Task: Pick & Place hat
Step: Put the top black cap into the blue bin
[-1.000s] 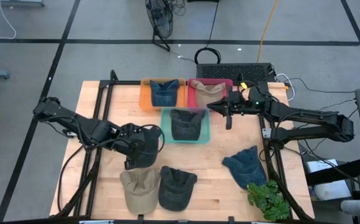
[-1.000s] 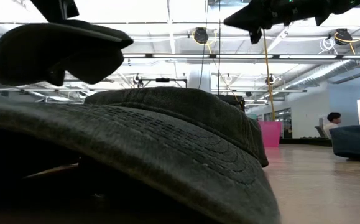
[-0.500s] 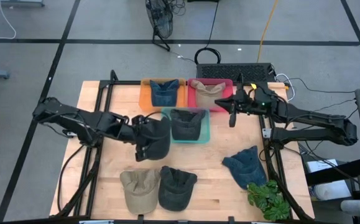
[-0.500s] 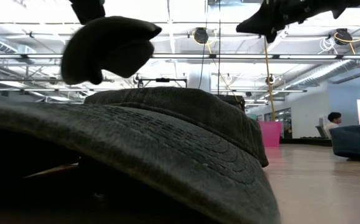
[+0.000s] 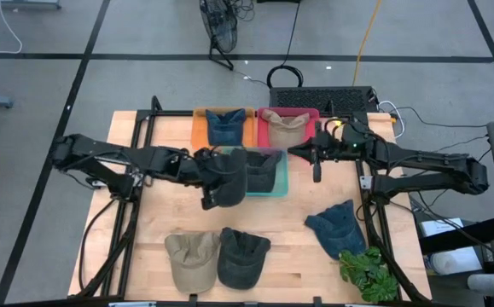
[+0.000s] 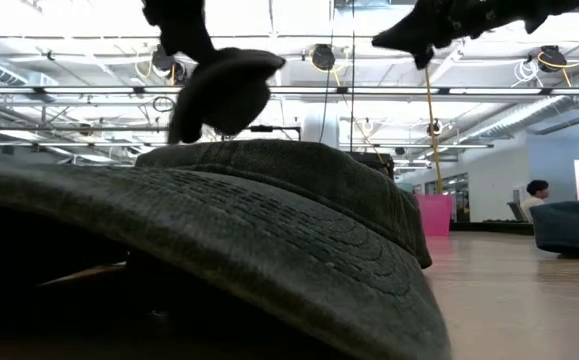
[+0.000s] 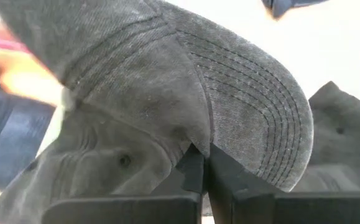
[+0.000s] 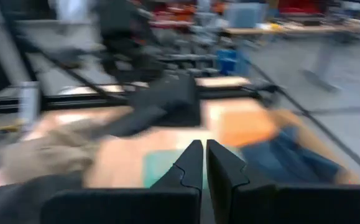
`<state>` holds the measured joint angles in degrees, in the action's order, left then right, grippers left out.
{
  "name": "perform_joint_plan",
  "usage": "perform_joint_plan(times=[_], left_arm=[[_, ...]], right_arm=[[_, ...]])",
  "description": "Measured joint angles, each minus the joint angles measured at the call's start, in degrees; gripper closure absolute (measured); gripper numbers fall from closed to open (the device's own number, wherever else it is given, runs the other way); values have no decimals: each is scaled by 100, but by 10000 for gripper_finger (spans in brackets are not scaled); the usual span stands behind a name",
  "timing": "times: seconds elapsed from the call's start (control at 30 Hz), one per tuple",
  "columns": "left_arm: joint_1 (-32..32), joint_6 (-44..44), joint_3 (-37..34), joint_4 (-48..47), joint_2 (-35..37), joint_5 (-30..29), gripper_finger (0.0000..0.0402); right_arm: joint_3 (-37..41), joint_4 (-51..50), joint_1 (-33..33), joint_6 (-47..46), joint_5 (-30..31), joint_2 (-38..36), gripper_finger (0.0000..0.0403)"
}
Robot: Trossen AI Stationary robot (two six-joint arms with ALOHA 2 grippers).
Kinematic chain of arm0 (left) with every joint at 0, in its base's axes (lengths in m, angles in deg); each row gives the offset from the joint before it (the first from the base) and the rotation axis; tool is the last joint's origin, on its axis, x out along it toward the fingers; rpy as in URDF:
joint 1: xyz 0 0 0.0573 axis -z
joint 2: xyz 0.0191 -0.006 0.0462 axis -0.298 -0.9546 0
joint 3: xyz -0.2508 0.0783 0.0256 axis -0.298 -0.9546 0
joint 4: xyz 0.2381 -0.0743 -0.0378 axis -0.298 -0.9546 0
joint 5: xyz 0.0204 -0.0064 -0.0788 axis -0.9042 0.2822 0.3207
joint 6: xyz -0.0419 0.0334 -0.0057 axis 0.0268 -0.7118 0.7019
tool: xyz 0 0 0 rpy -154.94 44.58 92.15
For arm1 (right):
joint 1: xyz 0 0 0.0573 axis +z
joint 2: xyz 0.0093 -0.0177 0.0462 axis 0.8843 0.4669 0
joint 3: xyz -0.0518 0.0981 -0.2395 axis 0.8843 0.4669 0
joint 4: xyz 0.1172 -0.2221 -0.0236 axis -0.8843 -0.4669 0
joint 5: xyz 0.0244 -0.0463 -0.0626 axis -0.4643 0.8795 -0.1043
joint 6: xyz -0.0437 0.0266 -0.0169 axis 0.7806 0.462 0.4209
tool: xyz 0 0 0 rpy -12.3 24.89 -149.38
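I count seven hats and three trays (image 5: 280,184) on the table (image 5: 298,256). My left gripper (image 5: 206,165) has its fingers clamped on a dark hat (image 5: 228,177), lifted beside the teal tray; the right gripper (image 5: 315,156) hangs closed and empty near the back edge.

The held hat (image 7: 186,99) is matt grey cloth, coarse-woven, with stitched rows along its brim. The surface (image 5: 298,256) is pale, smooth wood. Beside the green bin (image 5: 282,183), the orange bin (image 5: 199,130) and red bin (image 5: 264,132) look like glossy plastic. The fingers (image 7: 195,171) are matt black.
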<state>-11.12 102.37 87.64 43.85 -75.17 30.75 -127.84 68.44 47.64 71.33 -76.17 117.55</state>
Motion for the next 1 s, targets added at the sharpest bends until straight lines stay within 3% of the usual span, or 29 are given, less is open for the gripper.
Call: perform_joint_plan(times=[0.13,0.37,0.57,0.8,1.0], left_arm=[[-163,-175,-2,153,-413,175,393],[-407,-197,335,197,-731,216,396],[-439,-388,674,258,-751,215,396],[-437,-454,749,284,-752,247,387],[-374,-496,749,331,-752,393,396]], right_arm=[[0,494,355,156,-658,470,403],[4,1471,938,1295,-621,1541,403],[-210,2173,1310,1750,253,2106,393],[-791,2149,1783,2520,1205,2652,320],[-1777,855,2027,3212,2022,3248,281]])
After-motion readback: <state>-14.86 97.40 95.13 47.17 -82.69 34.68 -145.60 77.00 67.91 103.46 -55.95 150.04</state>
